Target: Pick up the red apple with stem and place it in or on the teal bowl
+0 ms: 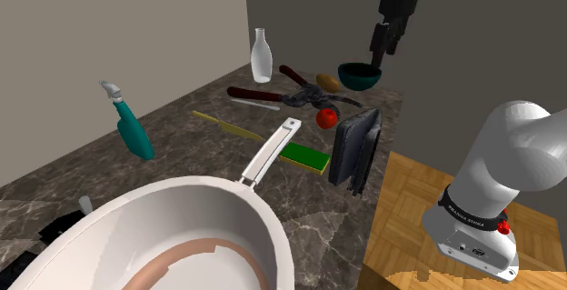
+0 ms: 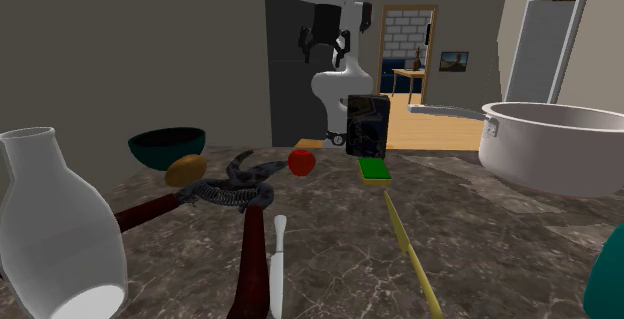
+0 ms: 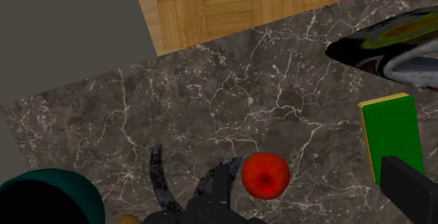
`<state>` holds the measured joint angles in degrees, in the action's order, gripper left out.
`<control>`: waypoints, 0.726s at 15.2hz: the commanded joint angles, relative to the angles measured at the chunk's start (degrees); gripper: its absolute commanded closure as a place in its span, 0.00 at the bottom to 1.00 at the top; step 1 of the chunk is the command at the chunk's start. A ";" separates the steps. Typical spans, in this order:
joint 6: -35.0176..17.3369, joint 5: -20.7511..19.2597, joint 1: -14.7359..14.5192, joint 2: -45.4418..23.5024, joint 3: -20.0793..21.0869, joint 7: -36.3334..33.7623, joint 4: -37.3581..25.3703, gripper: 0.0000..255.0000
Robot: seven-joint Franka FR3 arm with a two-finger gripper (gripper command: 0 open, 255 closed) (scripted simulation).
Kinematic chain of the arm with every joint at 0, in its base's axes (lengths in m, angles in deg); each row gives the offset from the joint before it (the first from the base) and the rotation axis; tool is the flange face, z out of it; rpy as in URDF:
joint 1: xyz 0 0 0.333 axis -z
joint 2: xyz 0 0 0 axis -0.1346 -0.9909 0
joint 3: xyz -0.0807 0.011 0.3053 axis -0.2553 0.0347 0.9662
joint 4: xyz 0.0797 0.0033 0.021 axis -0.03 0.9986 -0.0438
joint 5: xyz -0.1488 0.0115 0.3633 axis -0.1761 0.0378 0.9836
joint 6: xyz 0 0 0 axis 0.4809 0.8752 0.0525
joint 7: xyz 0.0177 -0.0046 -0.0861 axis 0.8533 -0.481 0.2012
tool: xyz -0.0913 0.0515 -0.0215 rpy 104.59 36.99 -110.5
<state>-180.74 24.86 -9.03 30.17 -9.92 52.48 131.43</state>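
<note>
The gripper [image 1: 382,46] hangs high over the counter [image 1: 195,156], its 2 fingers apart and empty. The red apple [image 1: 327,117] lies on the dark marble, near the teal bowl [image 1: 360,75].

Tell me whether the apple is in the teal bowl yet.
Out. The red apple lies on the dark marble counter, apart from the teal bowl.

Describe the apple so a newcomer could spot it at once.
Start at the dark marble counter and find the teal bowl at its far end in the shoulder view. Toward the green sponge from the bowl lies the apple, beside a dark curved utensil. It is the only round red thing there.
</note>
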 commanded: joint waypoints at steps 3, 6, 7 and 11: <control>-4.51 -0.32 0.16 -1.86 0.03 -0.70 2.16 0.00; -11.36 -0.90 0.47 -5.37 0.07 -1.80 4.76 0.00; -13.65 -1.12 0.59 -6.73 0.08 -2.18 5.45 0.00; -22.76 -2.17 1.18 -13.04 0.18 -3.83 7.29 0.00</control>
<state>-201.21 22.97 -8.01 18.52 -9.75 49.05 138.24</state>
